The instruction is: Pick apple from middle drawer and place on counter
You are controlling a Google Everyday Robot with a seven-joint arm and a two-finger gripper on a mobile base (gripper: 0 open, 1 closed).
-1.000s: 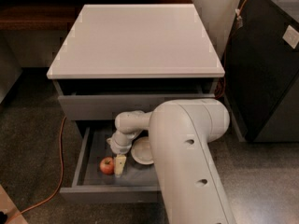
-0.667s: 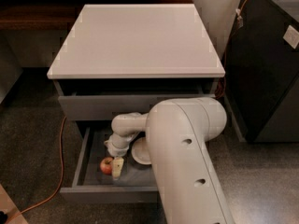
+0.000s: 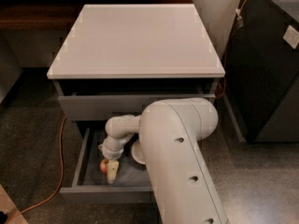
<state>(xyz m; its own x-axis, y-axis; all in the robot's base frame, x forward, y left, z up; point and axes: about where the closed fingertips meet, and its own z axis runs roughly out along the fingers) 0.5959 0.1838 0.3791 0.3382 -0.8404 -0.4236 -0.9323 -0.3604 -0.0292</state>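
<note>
Gripper (image 3: 111, 170) sits inside the open middle drawer (image 3: 103, 191), at the pale block beside the apple (image 3: 103, 166), starting to close on it; its grip I cannot tell.

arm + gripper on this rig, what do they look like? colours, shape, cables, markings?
Arm: smooth off-white rounded shell, thick tubular link with a row of small dark round holes, narrower ringed wrist. No outside cables or markings visible. Gripper: pale cream, down in the open middle drawer by the apple.
</note>
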